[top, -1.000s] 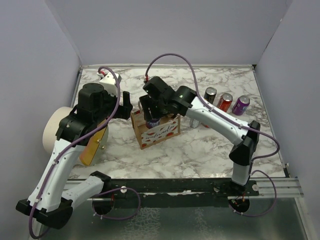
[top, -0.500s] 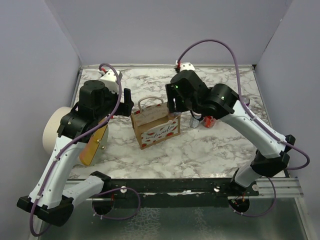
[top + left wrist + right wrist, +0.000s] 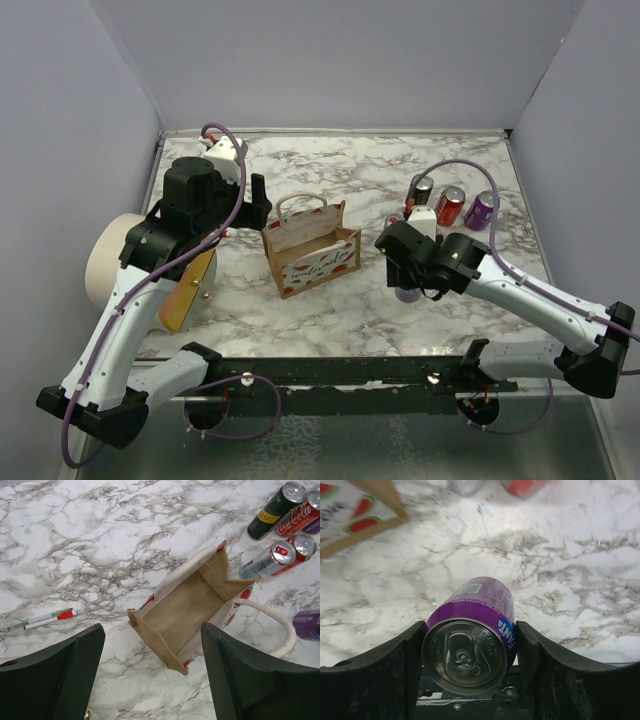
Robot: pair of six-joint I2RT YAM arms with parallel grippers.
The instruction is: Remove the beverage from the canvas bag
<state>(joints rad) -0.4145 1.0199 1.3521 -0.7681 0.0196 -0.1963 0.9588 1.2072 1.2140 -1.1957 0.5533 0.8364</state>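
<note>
The canvas bag (image 3: 310, 248) stands upright on the marble table, brown with white handles and a watermelon print. In the left wrist view its inside (image 3: 192, 607) is open and empty. My right gripper (image 3: 409, 288) is shut on a purple Fanta can (image 3: 470, 630), fingers on both sides of it, low over the marble just right of the bag. A corner of the bag (image 3: 362, 515) shows at the upper left of the right wrist view. My left gripper (image 3: 258, 200) is open and empty, hovering just left of the bag, its jaws (image 3: 152, 680) spread wide.
A dark can (image 3: 421, 189), a red can (image 3: 450, 204) and a purple can (image 3: 482, 210) stand at the back right. Two more cans (image 3: 272, 555) lie beside the bag. A pen (image 3: 47, 619) lies on the marble. A cream cylinder (image 3: 108, 262) with an orange disc stands at left.
My right gripper has come up out of the bag with the purple can and swung right and toward the near edge. The left arm has hardly moved.
</note>
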